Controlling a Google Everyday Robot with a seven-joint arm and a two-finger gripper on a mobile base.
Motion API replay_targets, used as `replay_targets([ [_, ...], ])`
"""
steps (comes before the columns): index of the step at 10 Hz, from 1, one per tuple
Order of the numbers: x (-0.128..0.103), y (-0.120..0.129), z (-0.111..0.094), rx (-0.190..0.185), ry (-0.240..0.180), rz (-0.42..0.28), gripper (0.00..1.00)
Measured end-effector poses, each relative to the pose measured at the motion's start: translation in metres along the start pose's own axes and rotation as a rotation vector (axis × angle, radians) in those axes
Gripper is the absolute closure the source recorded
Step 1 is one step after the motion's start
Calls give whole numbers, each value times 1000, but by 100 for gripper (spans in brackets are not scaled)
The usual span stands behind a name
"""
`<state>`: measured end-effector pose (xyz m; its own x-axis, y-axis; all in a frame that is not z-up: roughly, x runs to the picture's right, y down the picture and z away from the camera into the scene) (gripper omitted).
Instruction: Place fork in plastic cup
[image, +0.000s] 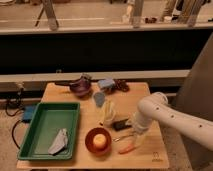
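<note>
The slim silver fork (124, 136) lies on the wooden table (145, 95), between the black rectangular block (120, 124) and the orange carrot-like thing (127, 148). The gripper (136, 131), at the end of the white arm (160, 111), hangs low right at the fork's right end, which it partly hides. The small bluish plastic cup (99, 98) stands near the middle of the table, behind and left of the gripper.
A green tray (45, 125) holding a crumpled grey cloth (59, 142) is at the left. A red bowl with a yellow ball (98, 141) is at the front. A yellowish object (107, 113), a purple bowl (80, 86) and a blue item (106, 83) are further back.
</note>
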<state>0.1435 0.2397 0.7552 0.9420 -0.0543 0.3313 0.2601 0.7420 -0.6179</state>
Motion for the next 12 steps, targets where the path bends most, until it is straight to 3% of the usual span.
replay_targets([
  [3,7,-3,4,-5,18,29,51],
  [5,10,-7,8,-6,31,34,50],
  [7,12,-10,17,-6,47,35,41],
  [12,10,-14,39,-11,79,17,41],
])
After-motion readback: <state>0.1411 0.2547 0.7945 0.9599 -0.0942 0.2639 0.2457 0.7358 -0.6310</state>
